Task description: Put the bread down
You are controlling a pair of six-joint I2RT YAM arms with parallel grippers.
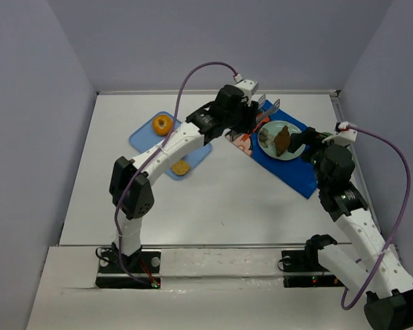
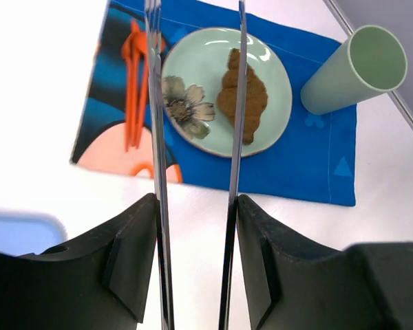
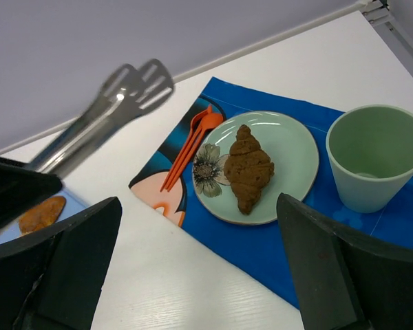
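Observation:
The bread [image 1: 282,139] is a dark brown croissant-shaped lump lying on a pale green plate [image 1: 264,142] on a blue placemat. It also shows in the left wrist view [image 2: 251,96] and in the right wrist view [image 3: 248,167]. My left gripper [image 1: 244,104] is shut on metal tongs [image 2: 155,103], whose two arms stand apart and empty above the plate [image 2: 199,58]. In the right wrist view the tongs [image 3: 117,103] hover to the upper left of the plate [image 3: 292,148]. My right gripper [image 1: 306,142] is open and empty, just right of the plate.
A pale green cup [image 3: 375,155] stands on the placemat [image 2: 296,165] right of the plate. Orange cutlery [image 3: 193,141] lies left of the plate. A light blue tray [image 1: 143,141] at the left holds an orange ring-shaped bread and a tan piece [image 1: 180,167].

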